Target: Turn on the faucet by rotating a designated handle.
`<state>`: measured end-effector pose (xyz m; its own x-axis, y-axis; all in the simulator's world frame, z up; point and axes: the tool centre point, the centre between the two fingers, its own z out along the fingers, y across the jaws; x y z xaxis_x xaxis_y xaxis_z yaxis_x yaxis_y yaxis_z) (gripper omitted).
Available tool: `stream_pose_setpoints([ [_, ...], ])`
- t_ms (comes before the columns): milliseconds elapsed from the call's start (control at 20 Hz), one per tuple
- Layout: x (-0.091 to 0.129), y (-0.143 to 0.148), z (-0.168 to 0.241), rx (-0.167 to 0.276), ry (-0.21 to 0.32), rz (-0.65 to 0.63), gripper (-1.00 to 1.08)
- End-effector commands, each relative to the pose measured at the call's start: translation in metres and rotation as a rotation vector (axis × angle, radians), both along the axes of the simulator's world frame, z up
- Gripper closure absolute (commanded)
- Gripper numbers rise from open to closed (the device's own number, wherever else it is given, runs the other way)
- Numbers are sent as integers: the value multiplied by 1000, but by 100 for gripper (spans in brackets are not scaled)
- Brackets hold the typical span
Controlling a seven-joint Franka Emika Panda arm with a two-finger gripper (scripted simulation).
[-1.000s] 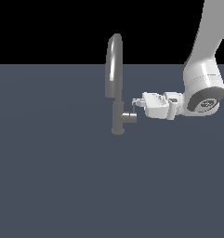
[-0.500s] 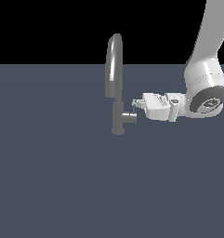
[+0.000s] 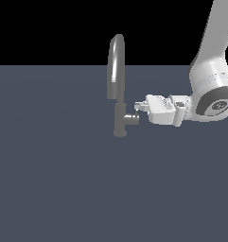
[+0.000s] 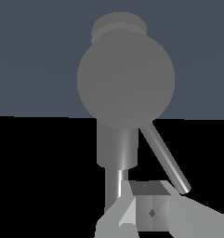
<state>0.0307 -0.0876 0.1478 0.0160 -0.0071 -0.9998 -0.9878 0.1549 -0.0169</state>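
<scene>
The faucet is grey metal with a tall arched spout on a thicker base column. The handle, a short stub, juts from that column toward the exterior view's right. My gripper points at the faucet from the right, its tips just above the stub's outer end. It looks shut with nothing held. In the wrist view the handle's round end faces the camera. Its thin pin lever slants toward my fingertips. Behind it runs the faucet column.
The faucet stands on a flat dark blue-grey surface that spreads all around it. My white arm comes in from the exterior view's upper right. No other objects are in view.
My hand has shifted only slightly beside the handle. The faucet looks unchanged, but its handle has begun to turn.
</scene>
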Motion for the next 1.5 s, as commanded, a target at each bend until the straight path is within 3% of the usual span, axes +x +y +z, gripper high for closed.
stream_pose_setpoints([
  [0,-9,1,-6,3,6,2,108],
  [300,-32,5,-20,6,12,6,108],
  [400,-23,3,-9,1,-8,3,108],
  [700,-47,7,-47,6,12,6,108],
  [750,-47,7,-47,6,12,6,108],
  [800,-35,5,-26,3,-22,7,108],
  [1200,-47,7,-78,6,10,6,108],
  [1250,-47,7,-78,6,10,6,108],
  [1300,-37,5,-55,6,-26,9,108],
  [1450,-35,5,-68,6,-17,9,108],
])
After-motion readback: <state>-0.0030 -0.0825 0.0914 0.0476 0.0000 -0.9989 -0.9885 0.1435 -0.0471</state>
